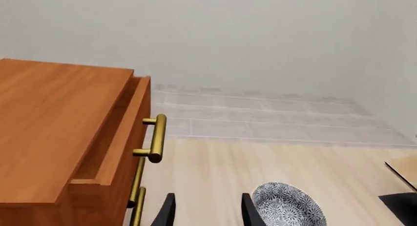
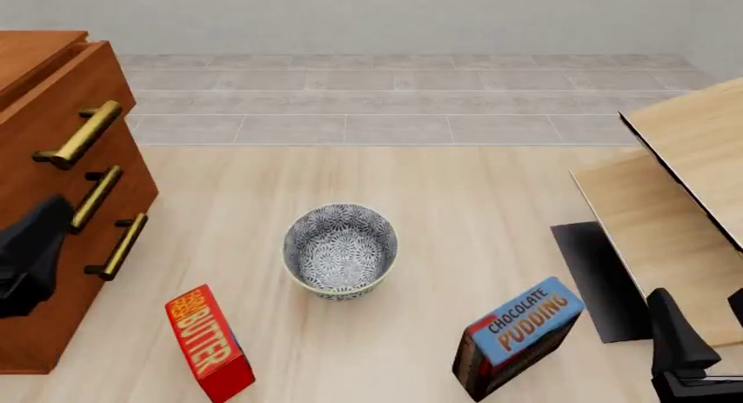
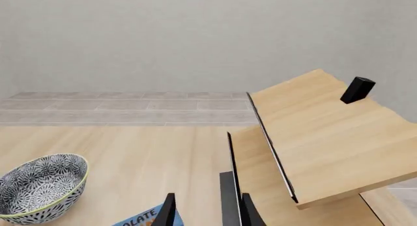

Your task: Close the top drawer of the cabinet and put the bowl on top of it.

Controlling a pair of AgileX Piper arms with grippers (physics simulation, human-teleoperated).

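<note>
Left wrist view shows the reddish-brown top drawer (image 1: 120,133) of the cabinet (image 1: 52,128) ajar at far left. Your left gripper (image 1: 205,211), fingers released, must push it; the patterned bowl (image 2: 340,250) waits mid-table.

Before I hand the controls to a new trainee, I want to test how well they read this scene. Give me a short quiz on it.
1. True or false: the top drawer of the cabinet is fully shut.
2. Where is the bowl? A) on top of the cabinet B) on the table, upright C) held by an arm
3. Fill in: two boxes stand nearer the camera than the bowl, one labelled BUTTER, the other CHOCOLATE ____.

Key
1. False: the left wrist view shows it pulled out, its inside open from above.
2. B: between the two boxes, touching neither.
3. PUDDING.
</note>
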